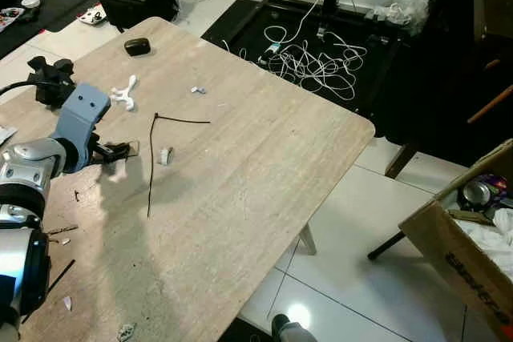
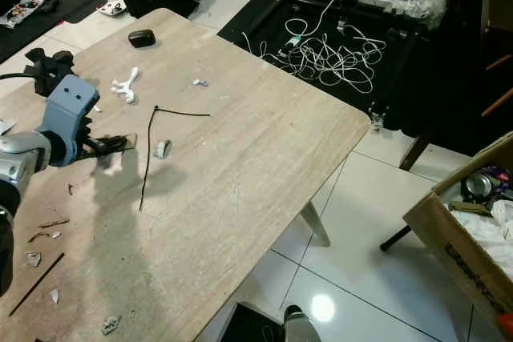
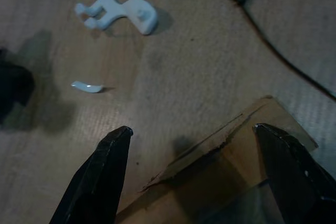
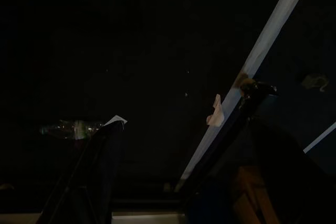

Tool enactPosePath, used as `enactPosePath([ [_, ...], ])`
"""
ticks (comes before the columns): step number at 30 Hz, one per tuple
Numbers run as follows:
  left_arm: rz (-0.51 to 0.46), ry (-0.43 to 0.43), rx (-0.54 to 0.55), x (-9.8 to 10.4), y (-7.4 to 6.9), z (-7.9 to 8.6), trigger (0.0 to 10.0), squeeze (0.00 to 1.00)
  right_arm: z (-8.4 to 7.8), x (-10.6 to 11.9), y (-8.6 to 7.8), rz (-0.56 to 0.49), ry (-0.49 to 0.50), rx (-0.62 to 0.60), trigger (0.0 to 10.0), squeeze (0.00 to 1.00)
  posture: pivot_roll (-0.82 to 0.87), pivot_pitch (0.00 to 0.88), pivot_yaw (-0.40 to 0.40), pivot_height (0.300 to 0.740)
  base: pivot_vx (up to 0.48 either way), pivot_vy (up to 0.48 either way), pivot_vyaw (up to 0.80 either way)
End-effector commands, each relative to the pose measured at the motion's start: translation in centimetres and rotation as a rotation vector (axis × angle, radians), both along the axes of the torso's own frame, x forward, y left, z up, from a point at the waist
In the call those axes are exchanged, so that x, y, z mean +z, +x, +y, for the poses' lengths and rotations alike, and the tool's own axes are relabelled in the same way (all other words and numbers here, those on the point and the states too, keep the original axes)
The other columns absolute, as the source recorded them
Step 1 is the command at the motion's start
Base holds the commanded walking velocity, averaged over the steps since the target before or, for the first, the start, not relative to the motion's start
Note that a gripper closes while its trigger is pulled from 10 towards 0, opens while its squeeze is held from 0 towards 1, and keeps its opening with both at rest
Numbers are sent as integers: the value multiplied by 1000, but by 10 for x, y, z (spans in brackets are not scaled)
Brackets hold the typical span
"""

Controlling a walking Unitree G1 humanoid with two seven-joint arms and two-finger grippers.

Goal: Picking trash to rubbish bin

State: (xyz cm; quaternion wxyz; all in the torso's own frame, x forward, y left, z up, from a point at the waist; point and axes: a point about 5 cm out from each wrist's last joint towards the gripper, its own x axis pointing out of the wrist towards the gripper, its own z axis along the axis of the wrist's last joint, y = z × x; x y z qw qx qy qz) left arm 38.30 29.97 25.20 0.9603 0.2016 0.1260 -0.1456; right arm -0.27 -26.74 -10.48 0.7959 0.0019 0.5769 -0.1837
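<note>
Over the left part of the wooden table [image 1: 264, 166], left gripper [image 3: 191, 145] hovers with fingers spread wide around a torn brown cardboard scrap [image 3: 231, 150] lying flat; black cable tie [image 1: 152, 162] just beside, white plastic piece [image 1: 124, 92] near. Right arm idle; jaws cannot tell

Open beige wooden table [image 1: 264, 166] right of the long black zip tie [image 1: 151, 167]. Hemmed in around the left claw [image 1: 120, 150]: flat brown cardboard scrap [image 3: 231, 156] between its spread fingers, small white crumpled scrap [image 1: 166, 155] just beside, white plastic forked piece [image 1: 124, 92] and black clamp-like object [image 1: 50, 80] farther back. Brown cardboard box [image 1: 461, 258] on the floor, well apart.
</note>
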Motion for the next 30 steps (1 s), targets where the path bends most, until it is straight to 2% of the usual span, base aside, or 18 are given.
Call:
enactPosePath([
  [1,86,-2,31,-10,-12,20,10000,0,5,-1,-24,65,18,-18,10000,0,-414,455,138,740,0,0,0],
  [3,107,-39,-5,-10,-14,19,10000,0,6,-1,-25,68,18,-19,10000,0,-414,454,140,740,0,0,0],
  [9,181,-52,-88,-13,-17,16,10000,0,6,-2,-25,73,17,-16,10000,0,-414,446,142,740,0,0,0],
  [14,214,-56,-111,-13,-20,18,10000,0,6,-2,-24,74,16,-14,10000,0,-412,440,143,740,0,0,0],
  [15,265,-77,-158,-14,-23,18,10000,0,7,-2,-22,73,16,-12,10000,0,-408,432,145,740,0,0,0],
  [16,265,-77,-158,-14,-23,18,10000,0,7,-2,-22,73,16,-12,10000,0,-408,432,145,740,0,0,0],
  [19,341,-97,-248,-16,-29,16,10000,0,7,-3,-19,71,17,-11,10000,0,-400,422,148,740,0,0,0],
  [20,341,-97,-248,-16,-29,16,10000,0,7,-3,-19,71,17,-11,10000,0,-400,422,148,740,0,0,0],
  [21,374,-111,-319,-17,-31,14,10000,0,7,-3,-17,68,18,-10,10000,0,-396,419,151,740,0,0,0],
  [24,376,-125,-351,-16,-32,11,10000,0,8,-3,-15,67,19,-10,10000,0,-392,415,152,740,0,0,0],
  [26,420,-142,-466,-20,-35,5,10000,0,9,-4,-11,62,23,-7,10000,0,-380,411,151,740,0,0,0],
  [30,488,-144,-622,-23,-39,-5,10000,0,11,-5,-4,55,27,1,10000,0,-365,402,150,740,0,0,0],
])
